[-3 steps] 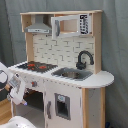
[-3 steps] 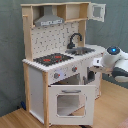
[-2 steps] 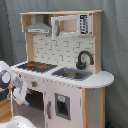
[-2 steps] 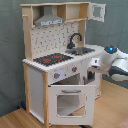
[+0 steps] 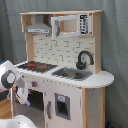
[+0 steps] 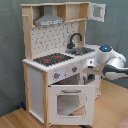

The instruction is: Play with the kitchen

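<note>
So your gripper's in plain view by the kitchen point(image 6: 60, 65) front in both exterior views, but can't tell if it's open or holding anything. Arm point(image 6: 111, 61) sits at the second exterior view's right, near the sink point(image 6: 85, 50). Oven door point(image 6: 70, 100) hangs ajar, w/ faucet point(image 5: 84, 59) far back.

The kitchen point(image 5: 65, 65) fills most of both exterior views. Its surface point(image 5: 102, 79) lies bare at the rounded end beside the sink point(image 5: 72, 74); the black faucet point(image 5: 84, 59) stands up behind the basin. The grey hood point(image 5: 39, 26) overhangs the hob point(image 5: 36, 65), leaving an open gap between them. In the second exterior view the oven door point(image 6: 67, 100) hangs open, seemingly blocking the front, and the arm point(image 6: 111, 62) crowds that corner.
</note>
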You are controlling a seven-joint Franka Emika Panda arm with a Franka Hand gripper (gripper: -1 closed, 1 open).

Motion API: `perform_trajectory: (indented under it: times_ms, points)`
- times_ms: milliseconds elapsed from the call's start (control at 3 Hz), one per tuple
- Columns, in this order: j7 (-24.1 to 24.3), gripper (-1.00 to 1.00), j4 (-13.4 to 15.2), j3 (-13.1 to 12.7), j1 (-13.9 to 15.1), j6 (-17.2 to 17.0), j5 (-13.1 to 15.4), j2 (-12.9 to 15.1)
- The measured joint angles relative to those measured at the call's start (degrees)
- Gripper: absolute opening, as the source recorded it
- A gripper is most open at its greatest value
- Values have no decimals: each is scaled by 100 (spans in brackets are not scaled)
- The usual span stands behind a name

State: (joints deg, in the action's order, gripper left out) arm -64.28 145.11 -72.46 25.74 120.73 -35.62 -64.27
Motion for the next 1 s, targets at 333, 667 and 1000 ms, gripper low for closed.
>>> perform_trajectory:
  times_ms: [333,667,1000]
  points:
    - [-205,100,-210,-161,300,139,-180,290]
    - [-428,100,-488,-365,649,256,-328,660]
    - [-574,100,-721,-601,934,313,-403,1020]
